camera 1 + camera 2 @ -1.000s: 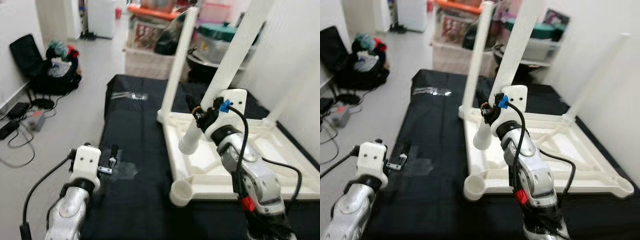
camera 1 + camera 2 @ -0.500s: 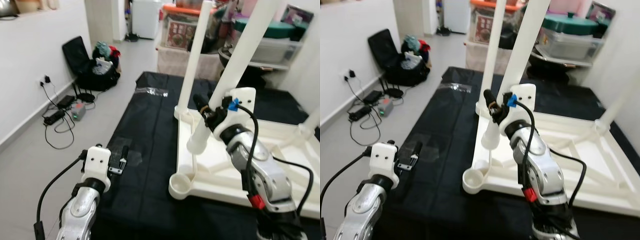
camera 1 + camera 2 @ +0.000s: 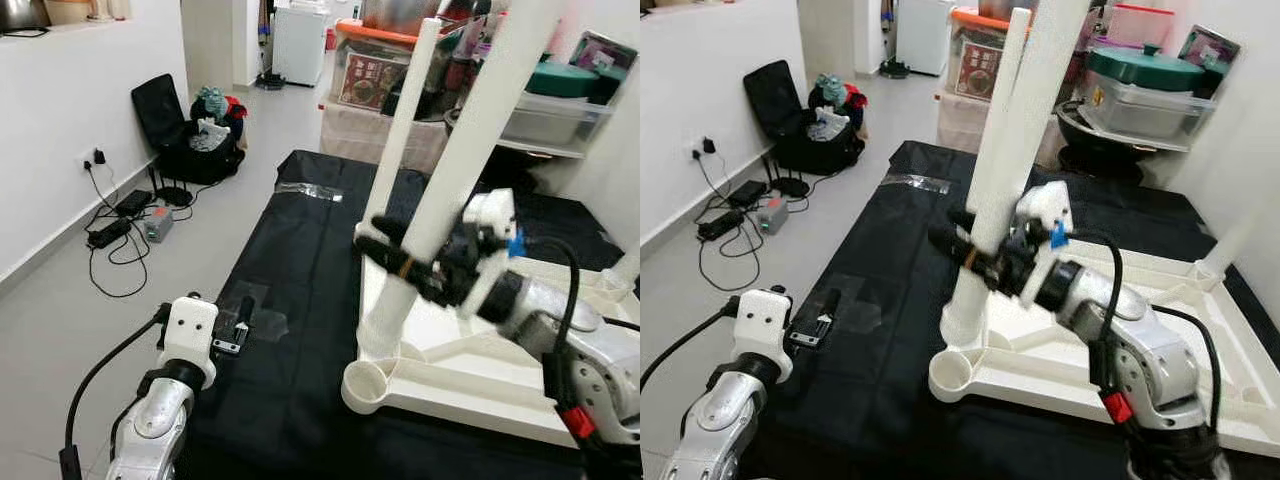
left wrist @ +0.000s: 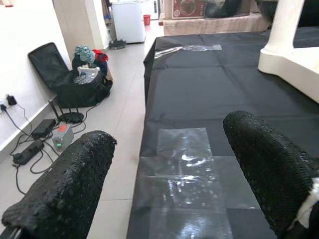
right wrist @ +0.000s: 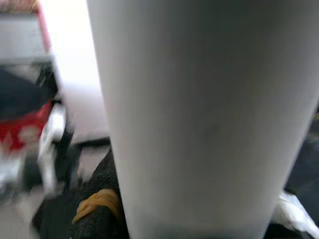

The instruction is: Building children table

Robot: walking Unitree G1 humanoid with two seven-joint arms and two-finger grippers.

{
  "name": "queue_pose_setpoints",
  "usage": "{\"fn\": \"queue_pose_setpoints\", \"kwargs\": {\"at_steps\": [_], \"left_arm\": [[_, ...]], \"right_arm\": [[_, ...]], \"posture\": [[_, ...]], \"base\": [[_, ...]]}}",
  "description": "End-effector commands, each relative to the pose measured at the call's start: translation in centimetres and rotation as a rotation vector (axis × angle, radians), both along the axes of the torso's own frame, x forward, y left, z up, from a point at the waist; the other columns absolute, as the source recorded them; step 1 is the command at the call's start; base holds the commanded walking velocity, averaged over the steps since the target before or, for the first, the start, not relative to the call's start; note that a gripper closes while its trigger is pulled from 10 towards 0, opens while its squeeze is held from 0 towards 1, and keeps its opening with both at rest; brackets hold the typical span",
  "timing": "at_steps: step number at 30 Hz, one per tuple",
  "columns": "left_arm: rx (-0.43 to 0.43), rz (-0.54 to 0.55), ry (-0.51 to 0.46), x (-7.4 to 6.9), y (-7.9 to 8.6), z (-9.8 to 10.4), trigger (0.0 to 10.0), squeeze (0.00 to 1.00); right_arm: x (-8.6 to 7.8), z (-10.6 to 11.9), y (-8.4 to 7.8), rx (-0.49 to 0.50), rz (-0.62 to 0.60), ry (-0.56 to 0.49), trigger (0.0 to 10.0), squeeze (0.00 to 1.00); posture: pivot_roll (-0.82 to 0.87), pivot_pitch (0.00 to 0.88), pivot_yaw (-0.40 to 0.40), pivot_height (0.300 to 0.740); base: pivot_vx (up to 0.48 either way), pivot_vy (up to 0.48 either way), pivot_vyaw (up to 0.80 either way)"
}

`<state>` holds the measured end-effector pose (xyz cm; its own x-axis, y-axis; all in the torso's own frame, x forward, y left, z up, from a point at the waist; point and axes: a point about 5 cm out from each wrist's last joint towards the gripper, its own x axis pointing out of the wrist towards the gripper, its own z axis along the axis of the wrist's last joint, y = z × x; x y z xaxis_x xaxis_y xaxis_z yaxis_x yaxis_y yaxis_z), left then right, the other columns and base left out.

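Table leg (image 3: pixel 990 215) clamped by right end effector (image 3: pixel 975 252), apparently just above upturned tabletop's (image 3: pixel 1160 345) near-left corner socket; left end effector (image 4: pixel 174 174) released.

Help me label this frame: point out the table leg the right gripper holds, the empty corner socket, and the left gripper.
table leg (image 3: pixel 1012 140), right eye view, on its white shaft above the gripper.
corner socket (image 3: pixel 951 372), right eye view, on its round rim.
left gripper (image 4: pixel 169 174), left wrist view, midway between the fingertips.
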<state>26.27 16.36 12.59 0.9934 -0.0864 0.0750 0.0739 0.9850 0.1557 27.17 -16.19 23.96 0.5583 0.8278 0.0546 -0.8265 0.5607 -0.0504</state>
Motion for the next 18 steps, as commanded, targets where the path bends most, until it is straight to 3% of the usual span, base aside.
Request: {"fn": "queue_pose_setpoints", "kwargs": {"at_steps": [1,7,18], "left_arm": [[0.005,-0.010,0.023,0.1,-0.2,-0.5,10.0,0.00],[0.005,-0.003,0.019,0.2,-0.1,-0.4,10.0,0.00],[0.008,0.007,0.012,0.2,0.1,-0.2,10.0,0.00]], "right_arm": [[0.1,-1.3,-0.2,-0.034,0.025,0.036,10.0,0.00],[0.3,-2.0,-0.2,0.008,0.101,0.083,10.0,0.00],[0.9,-2.9,1.6,-0.072,0.176,0.039,10.0,0.00]], "posture": [[0.10,0.000,-0.170,0.740],[0.11,0.000,-0.174,0.740],[0.12,0.000,-0.179,0.740]], "base": [[0.000,0.000,0.00],[0.000,0.000,0.00],[0.000,0.000,0.00]]}}
